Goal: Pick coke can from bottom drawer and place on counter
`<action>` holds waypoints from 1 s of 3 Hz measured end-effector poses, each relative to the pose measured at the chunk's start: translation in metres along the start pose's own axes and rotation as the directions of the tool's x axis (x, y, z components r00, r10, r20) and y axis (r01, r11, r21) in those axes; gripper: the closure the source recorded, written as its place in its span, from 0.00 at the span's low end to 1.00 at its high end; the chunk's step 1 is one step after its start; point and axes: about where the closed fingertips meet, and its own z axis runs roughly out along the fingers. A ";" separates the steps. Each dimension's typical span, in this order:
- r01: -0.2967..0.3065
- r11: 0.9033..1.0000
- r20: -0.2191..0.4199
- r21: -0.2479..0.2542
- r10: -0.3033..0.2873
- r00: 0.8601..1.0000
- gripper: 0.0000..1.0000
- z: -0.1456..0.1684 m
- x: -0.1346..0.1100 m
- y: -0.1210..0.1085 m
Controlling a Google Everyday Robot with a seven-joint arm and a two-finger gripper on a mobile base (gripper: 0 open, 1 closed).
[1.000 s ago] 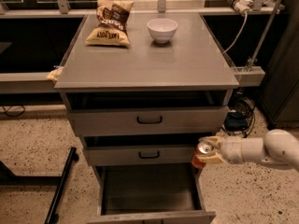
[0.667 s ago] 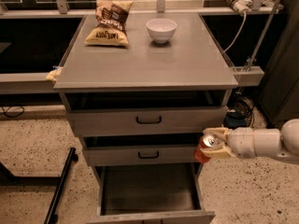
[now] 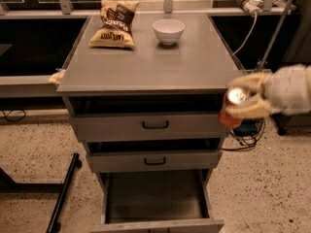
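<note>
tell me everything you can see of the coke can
The coke can is a small red cylinder with a shiny silver top and looks like metal. It is tilted, with its top turned toward the camera. The end effector is shut on it, pale fingers above and below the top. It hangs in the air by the cabinet's right front corner, just below the counter edge.

Off the grey surface's (image 3: 146,67) front right corner, the cream end effector (image 3: 239,103) clasps the red, silver-topped coke can (image 3: 227,118); a white bowl (image 3: 168,31) and brown-and-yellow chip bag (image 3: 114,24) sit by its far edge.
</note>
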 end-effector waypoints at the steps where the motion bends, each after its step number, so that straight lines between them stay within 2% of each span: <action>1: 0.102 0.994 -0.055 0.050 -0.099 0.994 1.00 -0.047 -0.074 -0.043; 2: 0.161 0.983 -0.025 0.083 -0.159 0.987 1.00 -0.055 -0.114 -0.067; 3: 0.140 0.985 -0.015 0.102 -0.139 0.990 1.00 -0.048 -0.111 -0.071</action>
